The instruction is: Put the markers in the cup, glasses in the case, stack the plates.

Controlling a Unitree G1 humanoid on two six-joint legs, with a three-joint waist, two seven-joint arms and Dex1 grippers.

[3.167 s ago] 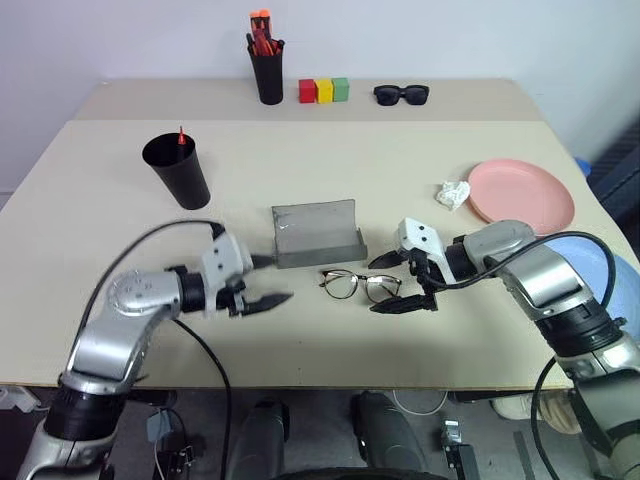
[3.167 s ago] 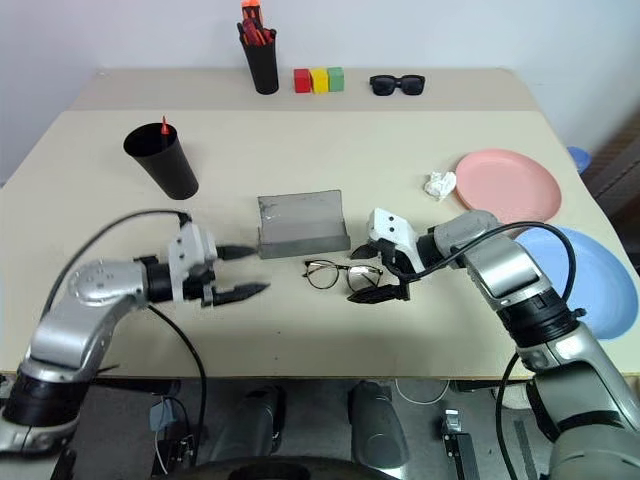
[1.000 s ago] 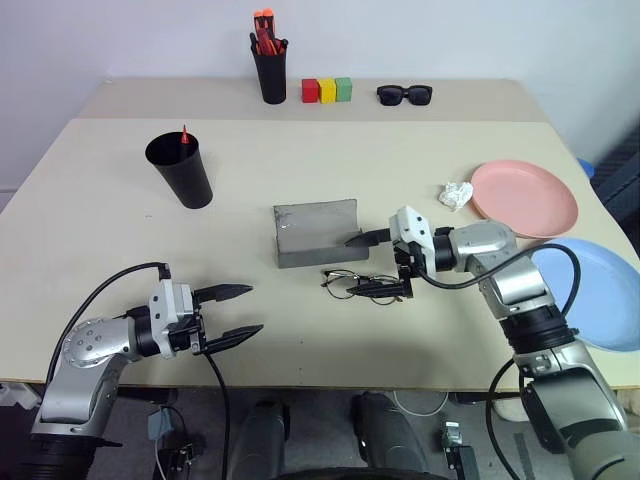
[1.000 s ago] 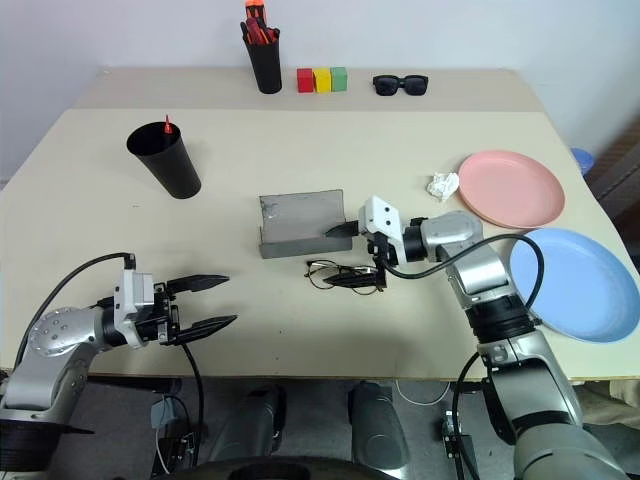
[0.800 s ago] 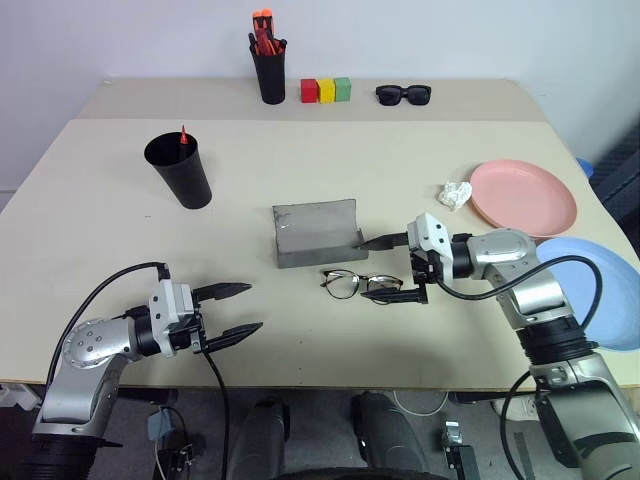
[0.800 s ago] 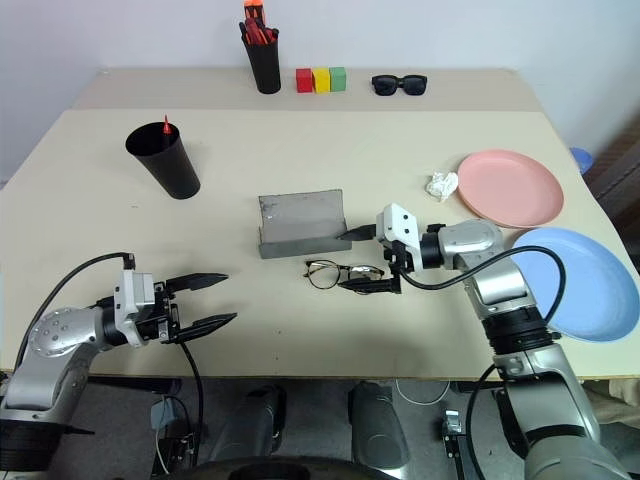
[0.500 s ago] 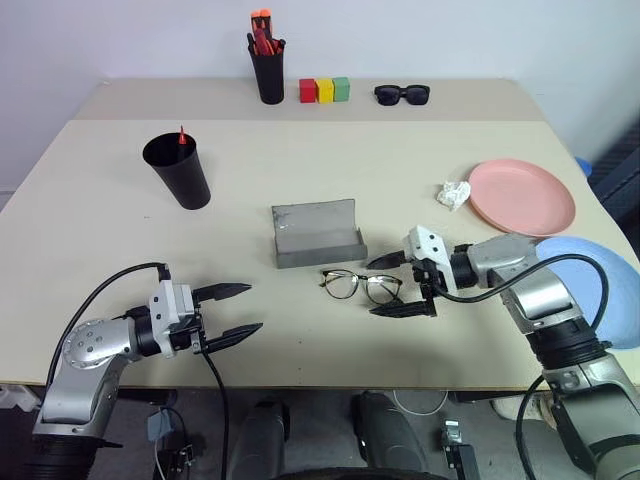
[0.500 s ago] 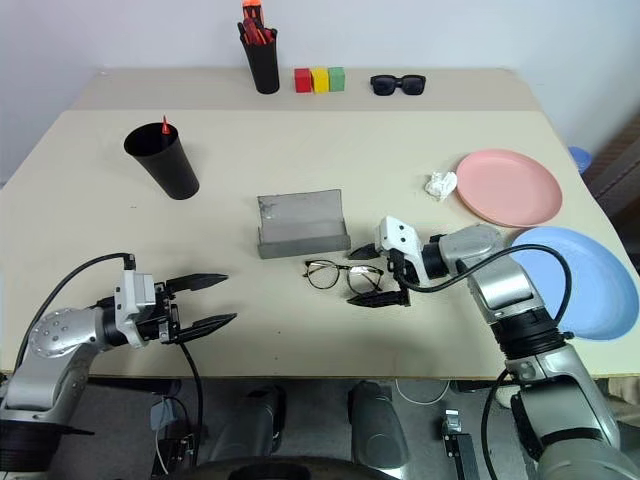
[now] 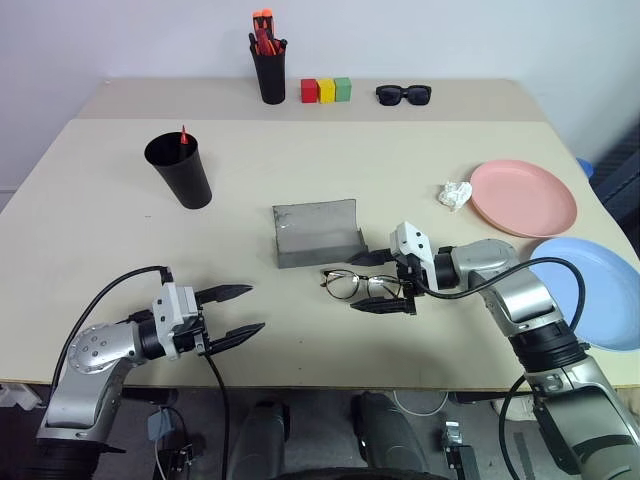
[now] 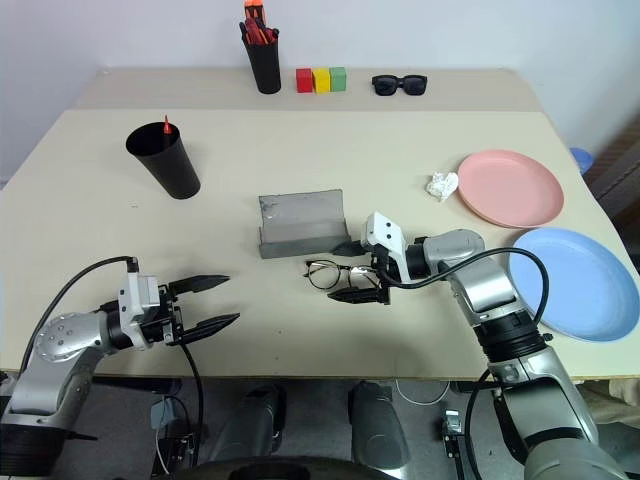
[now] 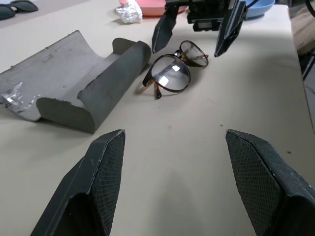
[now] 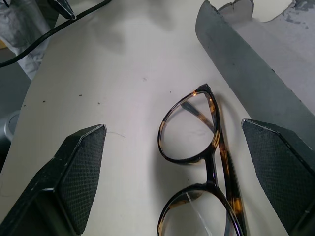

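My right gripper (image 9: 379, 282) has slid left to straddle the glasses (image 9: 352, 285), jaws spread wide, grasping nothing. They lie just near of the open case (image 9: 318, 236). Closing off-centre could bend a temple. My left gripper (image 9: 236, 313) hangs released, far left

My right gripper (image 9: 377, 281) stands spread wide around the right lens end of the glasses (image 9: 355, 285), one finger on each side. At twelve o'clock of the glasses the open case (image 9: 317, 234) walls off that approach; its upright lid blocks anything coming from beyond. Toward six and nine o'clock the table (image 9: 300, 330) lies bare, up to my left gripper (image 9: 238, 311), open near the front edge.
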